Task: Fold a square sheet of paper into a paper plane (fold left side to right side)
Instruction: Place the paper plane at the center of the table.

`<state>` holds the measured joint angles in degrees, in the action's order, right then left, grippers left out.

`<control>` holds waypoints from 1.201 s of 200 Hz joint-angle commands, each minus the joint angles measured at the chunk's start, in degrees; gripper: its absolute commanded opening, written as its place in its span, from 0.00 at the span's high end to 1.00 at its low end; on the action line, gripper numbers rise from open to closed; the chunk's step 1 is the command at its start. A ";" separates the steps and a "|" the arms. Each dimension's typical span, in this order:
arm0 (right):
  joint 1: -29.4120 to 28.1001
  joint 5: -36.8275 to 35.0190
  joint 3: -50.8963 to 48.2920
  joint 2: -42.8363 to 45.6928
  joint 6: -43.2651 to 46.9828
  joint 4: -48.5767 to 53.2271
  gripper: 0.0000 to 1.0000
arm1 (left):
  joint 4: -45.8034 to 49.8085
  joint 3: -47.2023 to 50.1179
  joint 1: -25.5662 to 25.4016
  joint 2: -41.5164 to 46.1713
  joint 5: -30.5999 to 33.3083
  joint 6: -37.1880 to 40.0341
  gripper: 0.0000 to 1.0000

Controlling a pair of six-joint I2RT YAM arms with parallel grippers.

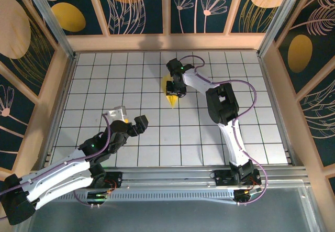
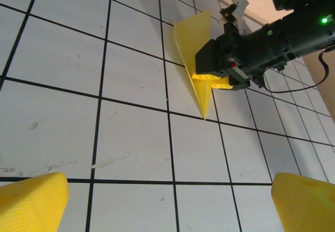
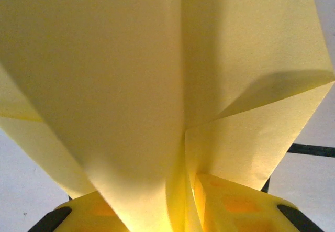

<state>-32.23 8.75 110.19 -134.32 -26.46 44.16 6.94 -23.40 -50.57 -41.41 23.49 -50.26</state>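
The square sheet of paper, folded into a pointed yellow paper plane (image 1: 171, 101) (image 2: 191, 38) (image 3: 104, 75), is at the table's centre back with its tip toward the near side. My right gripper (image 1: 175, 90) (image 2: 212, 80) (image 3: 183, 211) reaches down over it. Its yellow fingers (image 3: 235, 206) stand slightly apart, with the paper's folded layers rising loosely between them and a thin gap beside the right finger. My left gripper (image 1: 129, 116) (image 2: 168, 200) hovers wide open over bare tiles left of centre, about two tiles short of the plane's tip, holding nothing.
The white grid-tile table (image 1: 104, 85) is fenced by wooden walls (image 1: 52, 96) on the left, back and right. A metal rail (image 1: 183, 177) runs along the near edge by the arm bases. The right arm's cable (image 1: 246, 85) loops over the right half.
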 commanded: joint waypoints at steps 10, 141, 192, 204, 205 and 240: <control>-0.36 -2.85 -0.78 1.56 -3.37 1.60 0.70 | 2.84 -1.70 0.20 0.02 1.58 -1.57 0.01; -3.70 -7.76 0.82 3.01 -8.02 3.28 0.67 | 4.69 -5.06 0.20 -2.01 0.11 -1.42 0.01; -4.58 -8.55 1.06 4.83 -7.47 3.95 0.61 | 6.42 -6.47 0.21 -1.33 0.55 -1.33 0.01; -4.69 -9.18 1.18 5.42 -7.25 4.49 0.60 | 6.64 -6.67 0.20 -1.14 0.73 -1.56 0.01; -4.64 -9.23 1.17 5.54 -7.19 4.51 0.60 | 6.66 -6.66 0.20 -1.13 0.75 -1.53 0.01; -5.13 -9.46 0.93 7.94 -6.41 5.38 0.56 | 7.51 -7.58 0.21 -0.70 1.53 -2.19 0.01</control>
<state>-36.67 1.28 109.69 -131.39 -33.39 47.07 12.51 -28.73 -50.57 -43.00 24.03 -51.31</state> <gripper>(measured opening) 0.429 0.988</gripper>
